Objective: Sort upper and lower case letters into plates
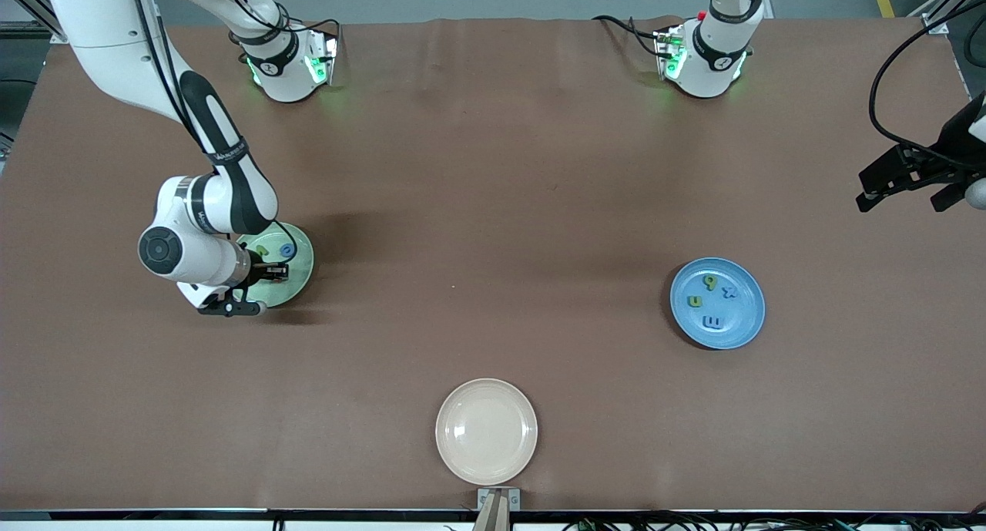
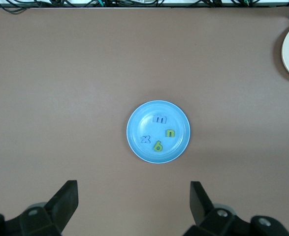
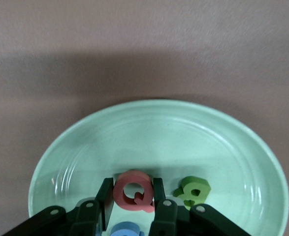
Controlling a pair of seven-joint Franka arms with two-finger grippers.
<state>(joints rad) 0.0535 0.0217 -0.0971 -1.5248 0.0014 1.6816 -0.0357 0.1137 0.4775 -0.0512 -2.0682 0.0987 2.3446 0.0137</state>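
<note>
Right gripper [image 3: 132, 204], fingers closed on a red letter Q [image 3: 133, 191], hangs over the mint green plate [image 1: 302, 273] on my screen, the letter just above the plate's floor (whether it touches I cannot tell). Beside the Q in that plate lie a green letter [image 3: 193, 191] and a blue letter [image 3: 126, 229], the latter partly cut off by the lower edge of my wrist view. This plate sits toward the right arm's end of the table.

Toward the left arm's end rests the blue plate [image 1: 743, 323], holding four small letters: a blue m [image 2: 159, 118], a green n [image 2: 170, 132], a blue x [image 2: 144, 139] and a green piece [image 2: 157, 146] shaped like a 6 or a b. My left gripper [image 1: 913, 186] waits high over the table's edge at its own end, jaws spread wide and holding nothing.

Nearest the front camera, between the two plates, lies a cream-white plate [image 1: 462, 408] on the brown table [image 1: 493, 169].
</note>
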